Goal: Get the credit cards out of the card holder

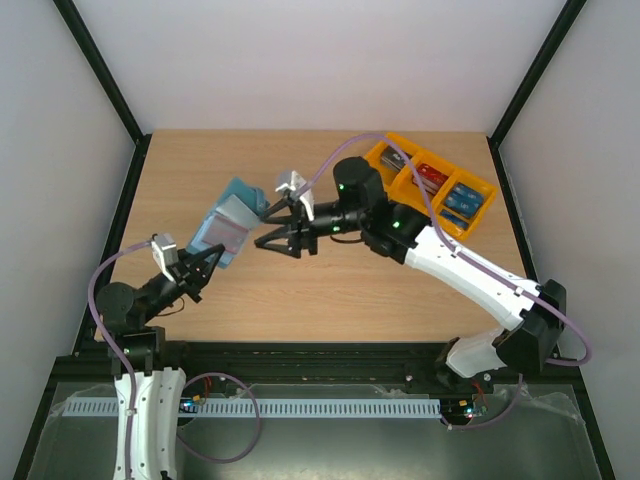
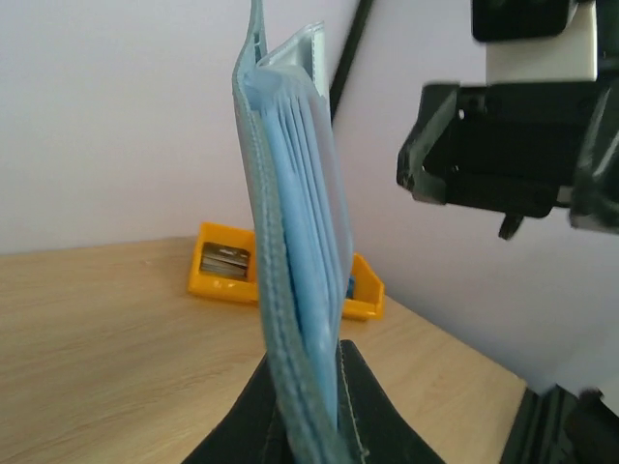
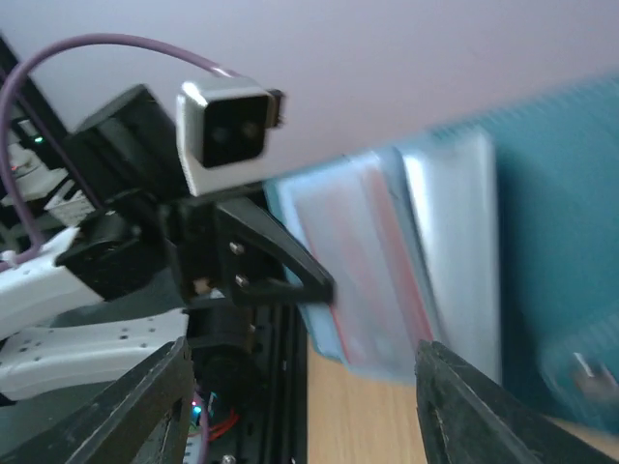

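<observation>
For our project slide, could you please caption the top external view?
Left gripper clamps the teal card holder by one edge; the open right gripper faces it, orange tray at far right.

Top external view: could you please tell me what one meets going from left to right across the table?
left gripper, shut on the card holder's lower edge → card holder, held up off the table → right gripper, open beside it → orange tray at the far right.

An orange three-compartment plastic tray (image 1: pixel 408 184) sits at the far right corner of the light wooden table (image 1: pixel 330 300), angled to its edges. Plain white walls (image 1: pixel 300 60) surround the table.
</observation>
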Available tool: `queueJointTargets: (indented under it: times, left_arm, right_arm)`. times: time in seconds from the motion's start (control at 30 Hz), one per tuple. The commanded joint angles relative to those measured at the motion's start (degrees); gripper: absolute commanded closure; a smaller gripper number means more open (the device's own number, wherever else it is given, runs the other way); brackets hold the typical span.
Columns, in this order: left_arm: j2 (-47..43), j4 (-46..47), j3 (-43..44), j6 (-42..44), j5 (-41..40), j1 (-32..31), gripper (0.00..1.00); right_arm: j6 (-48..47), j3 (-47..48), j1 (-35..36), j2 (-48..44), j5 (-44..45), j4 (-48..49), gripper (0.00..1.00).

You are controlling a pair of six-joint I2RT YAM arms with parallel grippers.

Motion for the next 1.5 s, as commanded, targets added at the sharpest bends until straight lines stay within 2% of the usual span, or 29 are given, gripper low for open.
queueJointTargets:
  times: [0.0, 0.07, 0.13, 0.27, 0.37, 0.5, 0.63, 0.73, 0.8, 0.9, 1.1, 1.17, 1.2, 1.27, 1.37, 1.4, 1.47]
  left_arm:
    - [0.4, -1.6, 3.4, 9.5, 10.1, -0.6, 0.98]
    - [0.7, -3.4, 4.3, 12.2, 12.4, -0.7, 0.98]
    - [0.9, -4.4, 4.9, 14.0, 13.6, -0.8, 0.98]
    - [1.6, -3.6, 5.9, 13.7, 14.8, -0.9, 0.98]
    - [1.7, -3.9, 6.5, 14.5, 16.8, -1.0, 0.98]
    - [2.0, -4.4, 7.0, 14.3, 17.0, -1.1, 0.98]
    - [1.6, -10.3, 7.7, 19.5, 16.9, -1.1, 0.98]
    - [1.5, -11.3, 8.0, 20.8, 17.0, -1.1, 0.98]
    - [1.5, -11.5, 8.3, 21.6, 17.4, -1.1, 0.98]
    - [1.3, -12.0, 8.4, 22.5, 17.6, -1.2, 0.98]
    - [1.2, -12.9, 8.7, 23.1, 17.1, -1.3, 0.98]
    - [1.2, -12.7, 8.2, 21.8, 14.7, -1.3, 0.98]
    - [1.2, -12.8, 8.1, 21.3, 13.0, -1.3, 0.98]
    - [0.9, -13.7, 8.1, 21.2, 9.7, -1.3, 0.98]
    - [0.3, -13.0, 6.9, 19.6, 6.9, -1.3, 0.92]
    - [0.1, -12.0, 6.3, 18.2, 6.1, -1.3, 0.89]
    - [-0.2, -10.2, 5.5, 15.2, 5.1, -1.3, 0.82]
  right_arm:
    - [-8.1, 4.1, 4.6, 1.2, 5.1, 1.0, 0.41]
    - [-8.0, 4.0, 5.1, 1.3, 7.3, 2.4, 0.49]
    - [-8.0, 3.8, 5.1, 1.7, 7.3, 3.2, 0.52]
    - [-9.5, 5.5, 5.1, 3.7, 6.3, -0.6, 0.62]
    - [-10.1, 5.2, 5.2, 3.7, 6.7, -0.6, 0.64]
    - [-12.3, 5.0, 5.4, 3.0, 10.6, -2.1, 0.53]
    - [-15.0, 1.3, 5.0, -1.6, 19.8, 0.0, 0.44]
    - [-16.7, 0.7, 4.7, -2.9, 23.1, -1.2, 0.24]
    - [-17.6, 1.6, 4.6, -2.5, 22.6, -3.4, 0.01]
    - [-18.0, 1.8, 4.7, -1.8, 19.6, -4.0, 0.01]
    - [-17.1, 3.2, 4.8, 2.8, 6.7, -5.0, 0.0]
    - [-16.1, 4.6, 4.7, 4.7, 1.9, -5.5, 0.08]
    - [-15.4, 5.3, 4.8, 5.5, 0.2, -5.8, 0.18]
    - [-13.6, 6.0, 4.8, 6.7, -1.2, -6.0, 0.49]
    - [-12.8, 6.3, 4.8, 7.0, -2.4, -5.5, 0.87]
    - [-12.8, 6.5, 4.8, 6.8, -2.5, -5.4, 0.97]
    - [-12.9, 6.1, 4.7, 5.6, -2.6, -4.0, 0.98]
